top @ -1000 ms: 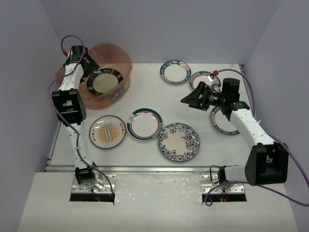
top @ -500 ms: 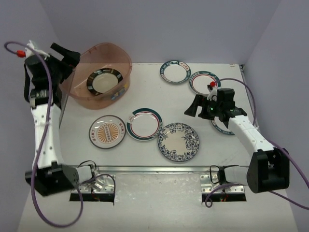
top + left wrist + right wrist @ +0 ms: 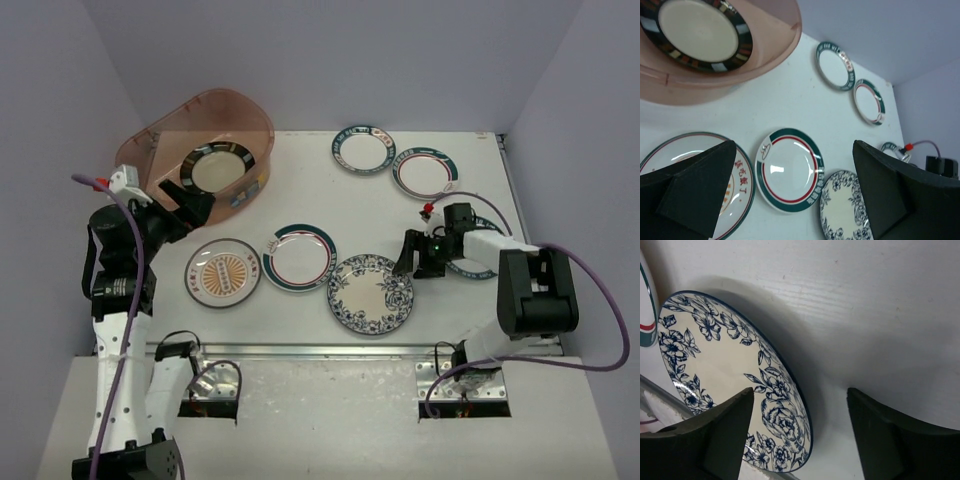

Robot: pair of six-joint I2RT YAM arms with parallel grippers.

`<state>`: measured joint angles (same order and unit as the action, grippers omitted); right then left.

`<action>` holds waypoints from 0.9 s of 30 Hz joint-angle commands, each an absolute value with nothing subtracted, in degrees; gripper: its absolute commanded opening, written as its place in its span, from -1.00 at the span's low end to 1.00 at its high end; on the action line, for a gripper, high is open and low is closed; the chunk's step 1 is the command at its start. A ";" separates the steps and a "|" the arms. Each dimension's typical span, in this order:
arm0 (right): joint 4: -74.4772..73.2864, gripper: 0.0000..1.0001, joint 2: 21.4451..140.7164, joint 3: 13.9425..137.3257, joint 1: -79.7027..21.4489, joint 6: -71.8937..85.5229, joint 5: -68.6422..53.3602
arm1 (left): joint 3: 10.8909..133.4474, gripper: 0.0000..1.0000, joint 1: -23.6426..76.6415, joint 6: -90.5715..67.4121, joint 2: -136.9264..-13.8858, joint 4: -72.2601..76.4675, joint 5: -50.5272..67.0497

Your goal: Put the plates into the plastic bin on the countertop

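The plastic bin (image 3: 250,130) stands at the back left of the countertop (image 3: 300,200) and holds a black-rimmed plate (image 3: 215,168). An orange sunburst plate (image 3: 222,272), a red-and-teal plate (image 3: 299,256) and a blue floral plate (image 3: 371,293) lie in a row near the front. Two teal-rimmed plates (image 3: 363,149) (image 3: 425,173) lie at the back, and a third (image 3: 470,268) is partly hidden under my right arm. My left gripper (image 3: 185,205) hangs open and empty between the bin and the orange plate. My right gripper (image 3: 800,430) is open, low at the floral plate (image 3: 715,370), whose right rim lies between the fingers.
Grey walls close in the countertop at the back and both sides. A metal strip (image 3: 300,350) runs along the front edge. In the left wrist view the bin (image 3: 765,45) is upper left, with the red-and-teal plate (image 3: 790,170) between the open fingers.
My left arm has risen and moved toward the near side. My right gripper has dropped and moved nearer, down to the floral plate's right edge, and its jaws have narrowed a little.
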<state>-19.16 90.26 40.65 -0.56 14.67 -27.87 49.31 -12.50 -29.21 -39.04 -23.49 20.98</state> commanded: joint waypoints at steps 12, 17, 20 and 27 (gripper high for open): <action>-27.96 -1.00 105.71 47.59 -0.35 8.30 -30.90 | 51.67 1.00 -1.59 -20.92 -42.08 -27.73 14.39; -28.18 -1.00 99.06 46.26 1.59 8.96 -28.84 | 51.98 1.00 -1.32 -20.97 -43.74 -27.50 16.10; -27.60 -1.00 94.07 45.57 1.76 9.36 -30.42 | 51.86 1.00 -1.32 -21.40 -44.35 -27.03 17.63; -29.30 -1.00 82.84 47.02 2.46 9.76 -32.41 | 51.47 1.00 -1.41 -23.46 -46.35 -25.41 20.93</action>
<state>-28.85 88.87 45.43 1.42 9.04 -33.62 49.52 -1.85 -22.03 -45.95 -29.33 18.06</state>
